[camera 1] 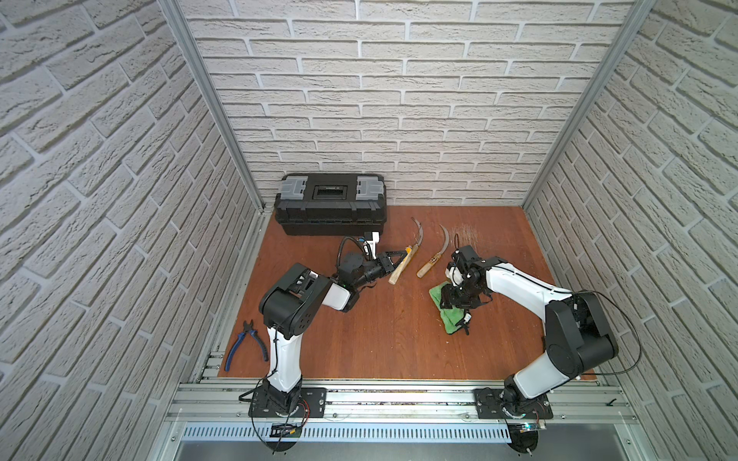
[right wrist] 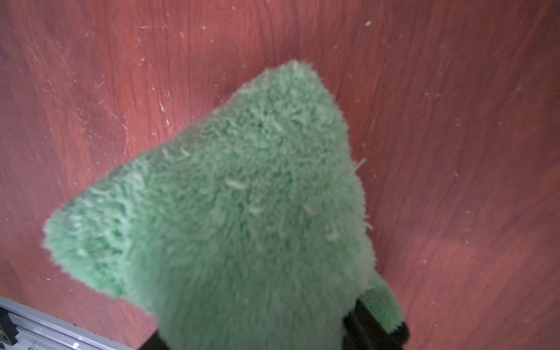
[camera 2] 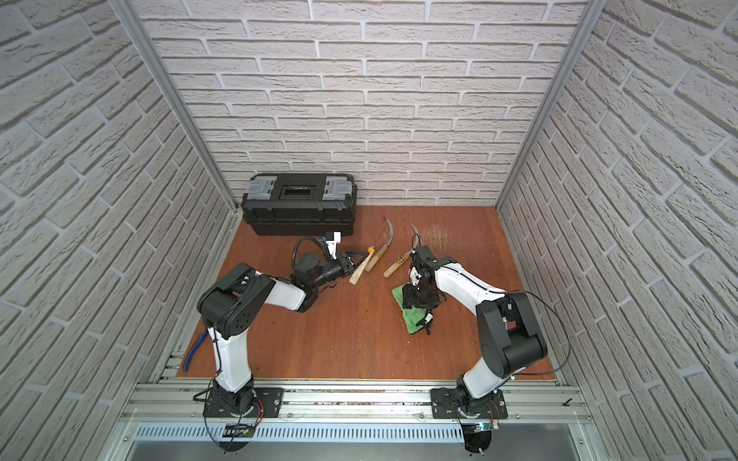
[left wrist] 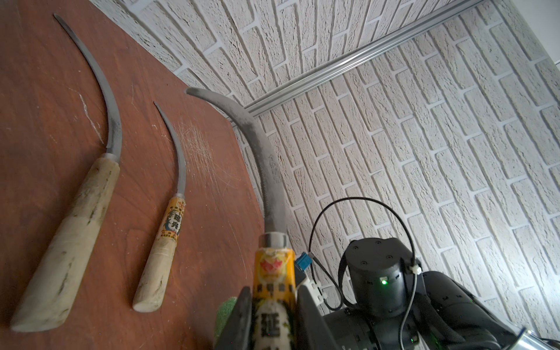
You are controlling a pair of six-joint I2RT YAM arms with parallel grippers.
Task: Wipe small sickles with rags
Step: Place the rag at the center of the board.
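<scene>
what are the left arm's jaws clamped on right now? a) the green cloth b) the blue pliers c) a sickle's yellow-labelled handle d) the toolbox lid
C: in the left wrist view the left jaws stand shut on either side of the yellow-labelled handle of a sickle, whose blade is raised above the table.

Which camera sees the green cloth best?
The right wrist view: the green cloth fills the picture, up close. In both top views the right arm covers part of it. The left wrist view shows only a corner.
</scene>
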